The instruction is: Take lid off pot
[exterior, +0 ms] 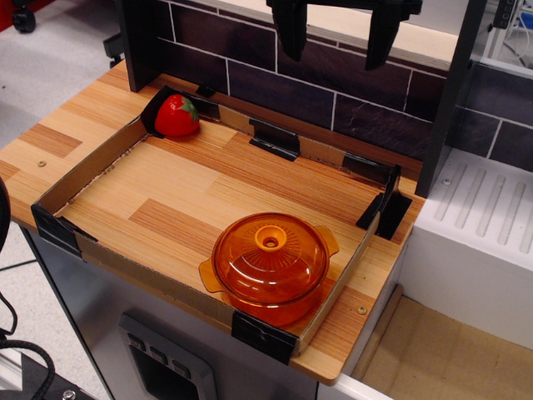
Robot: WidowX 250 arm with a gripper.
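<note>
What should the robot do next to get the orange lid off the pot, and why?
Probably lower the open black gripper toward the small orange ring knob of the domed translucent orange plastic lid. The lid sits closed on the deep orange plastic pot, and the gripper hangs high above the back wall, holding nothing.

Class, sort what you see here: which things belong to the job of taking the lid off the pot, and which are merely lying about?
Belongs to the job: lid; pot; gripper, jaws apart, high above.

Lying about: strawberry in the far corner; cardboard wall.
</note>
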